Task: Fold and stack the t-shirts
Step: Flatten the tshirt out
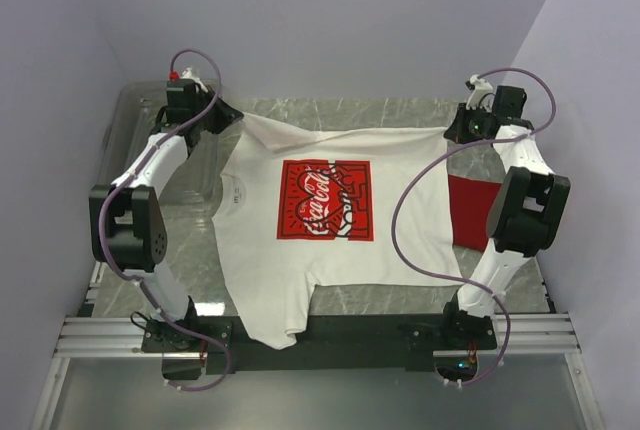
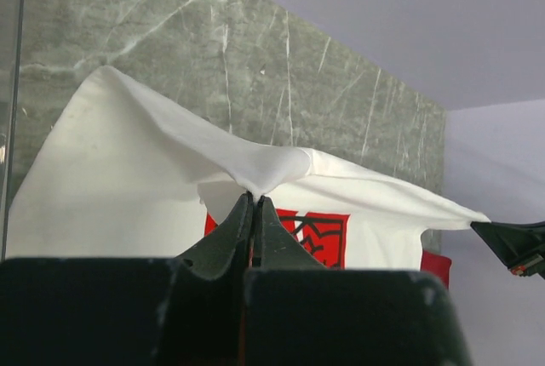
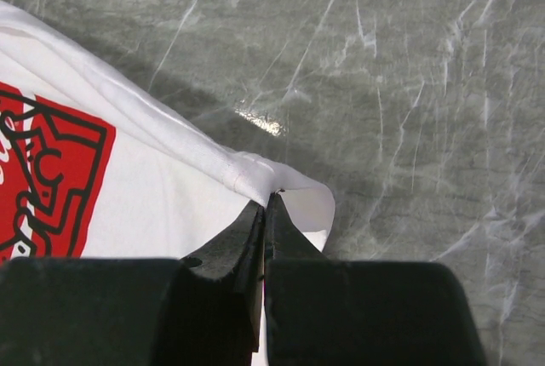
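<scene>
The white t-shirt (image 1: 330, 250) with the red Coca-Cola print (image 1: 325, 199) lies spread, print up, across the grey marble table (image 1: 400, 115). My left gripper (image 1: 228, 116) is shut on its far left edge, which is lifted into a peak (image 2: 255, 170). My right gripper (image 1: 455, 130) is shut on its far right corner (image 3: 281, 187). The far edge is stretched between the two grippers. The plain red t-shirt (image 1: 470, 212) lies at the right, partly under the white one and my right arm; it also shows in the left wrist view (image 2: 434, 262).
A clear plastic bin (image 1: 130, 120) stands at the left side, under my left arm. The white shirt's near sleeve hangs over the black front rail (image 1: 350, 330). Purple cables loop above both arms. Walls close in on the left, back and right.
</scene>
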You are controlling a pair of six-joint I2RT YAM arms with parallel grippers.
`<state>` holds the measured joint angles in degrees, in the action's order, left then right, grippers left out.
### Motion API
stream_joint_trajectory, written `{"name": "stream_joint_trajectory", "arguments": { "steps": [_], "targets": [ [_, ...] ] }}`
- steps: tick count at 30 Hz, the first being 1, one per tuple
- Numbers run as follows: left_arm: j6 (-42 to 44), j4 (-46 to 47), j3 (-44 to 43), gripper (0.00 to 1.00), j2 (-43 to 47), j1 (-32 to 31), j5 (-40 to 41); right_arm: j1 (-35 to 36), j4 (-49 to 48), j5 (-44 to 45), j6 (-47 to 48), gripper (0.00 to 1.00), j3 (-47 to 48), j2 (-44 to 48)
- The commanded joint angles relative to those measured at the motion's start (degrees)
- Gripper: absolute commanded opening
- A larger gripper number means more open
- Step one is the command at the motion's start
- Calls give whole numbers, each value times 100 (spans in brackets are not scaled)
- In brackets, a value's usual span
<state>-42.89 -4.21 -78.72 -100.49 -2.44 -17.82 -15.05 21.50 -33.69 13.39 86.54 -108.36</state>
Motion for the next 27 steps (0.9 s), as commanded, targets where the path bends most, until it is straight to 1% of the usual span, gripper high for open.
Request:
{"name": "stream_joint_trajectory", "arguments": {
  "steps": [1, 8, 10, 12, 13, 14, 15, 18, 21, 23, 24, 25, 26, 27],
  "targets": [
    [132, 69, 76, 1, 495, 42, -142, -95, -102, -50, 129, 0, -85, 359],
    [202, -71, 173, 1, 627, 68, -274, -104, -84, -120, 243, 0, -173, 447],
    [308, -141, 199, 0, 705, 77, -457, -104, -23, -303, 497, 0, -252, 595],
    [517, -203, 243, 0, 785, 85, -590, -104, 47, -576, 1050, 0, -409, 780],
    [606, -264, 269, 0, 889, 86, -634, -104, 152, -699, 1261, 0, -471, 1016],
    [685, -273, 339, 1, 960, 86, -765, -95, 223, -970, 1707, 0, -593, 1140],
    [825, -282, 392, 0, 1039, 94, -845, -103, 284, -1094, 1946, 0, -673, 1437],
    [1001, -212, 603, 1, 1399, 103, -1091, -104, 539, -1446, 2702, 0, -928, 1931],
    [1133, -186, 814, 1, 1926, 94, -1327, -121, 890, -1605, 3283, 0, -1069, 2869],
    [1265, -142, 1024, 0, 2523, 94, -1556, -139, 1329, -1702, 3712, 0, -1078, 3354],
    [1423, -90, 1112, 0, 2786, 94, -1940, -200, 1461, -1859, 3845, 0, -1061, 3904],
    [1511, 15, 1226, 0, 3398, 94, -2162, -261, 1732, -1982, 3995, 0, -1026, 4214],
    [1616, 112, 1410, 0, 3743, 94, -2373, -323, 1674, -2114, 3900, 0, -956, 4539],
    [1557, 592, 1490, 1, 4104, 94, -2592, -419, 1439, -2220, 3604, 0, -938, 5143]
  ]
}}
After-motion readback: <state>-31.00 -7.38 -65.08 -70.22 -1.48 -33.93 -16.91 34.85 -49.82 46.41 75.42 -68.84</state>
